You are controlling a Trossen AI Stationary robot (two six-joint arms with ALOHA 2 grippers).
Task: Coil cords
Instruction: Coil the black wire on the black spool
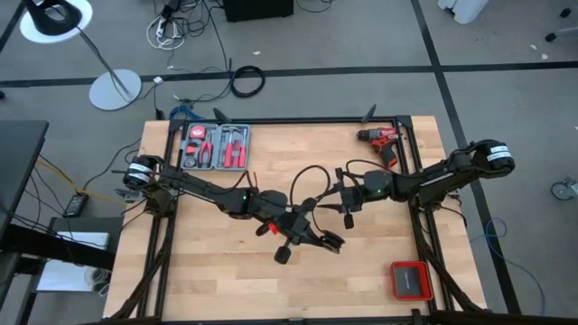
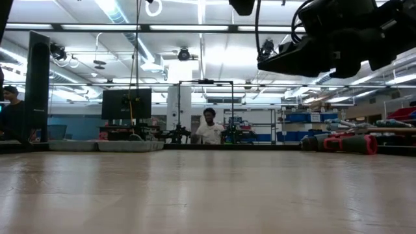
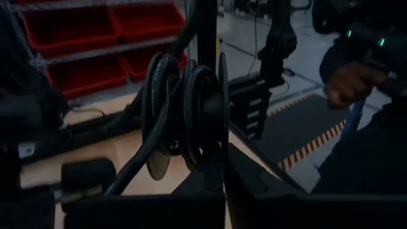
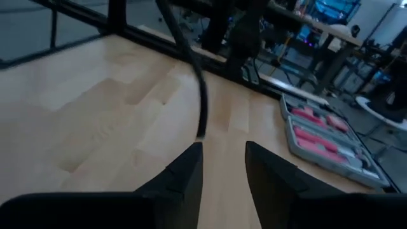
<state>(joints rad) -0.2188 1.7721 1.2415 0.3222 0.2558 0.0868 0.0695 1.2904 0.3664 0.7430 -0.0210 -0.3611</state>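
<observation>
Both dark six-joint arms lie nearest the overhead camera, reaching inward from the side edges of the pale wooden desk (image 1: pixel 208 289) and meeting near its centre. High view: the left gripper (image 1: pixel 298 221), clenched, grasps a bundle of the thin black flexible cord (image 1: pixel 312 176); a loose loop of that cord arches from the bundle toward the far edge and runs on to the right gripper (image 1: pixel 347 206). The right arm extends low from the right edge, elbow bent. A grey tool case with red-handled tools (image 1: pixel 215 146) sits near the far left corner, a red and black power drill (image 1: pixel 383 143) near the far right corner, and a small red box with a dark lid (image 1: pixel 410 280) near the front right corner. No writing can be read.

Low view: the arms hang above the bare desk surface; a person in a white top (image 2: pixel 209 129) stands in the room beyond.

Left wrist view: several turns of cord are pinched between the closed fingers (image 3: pixel 210 184).

Right wrist view: the right gripper's fingers (image 4: pixel 184 172) stand parted above the wood, released, with a free cord strand just ahead of them.
</observation>
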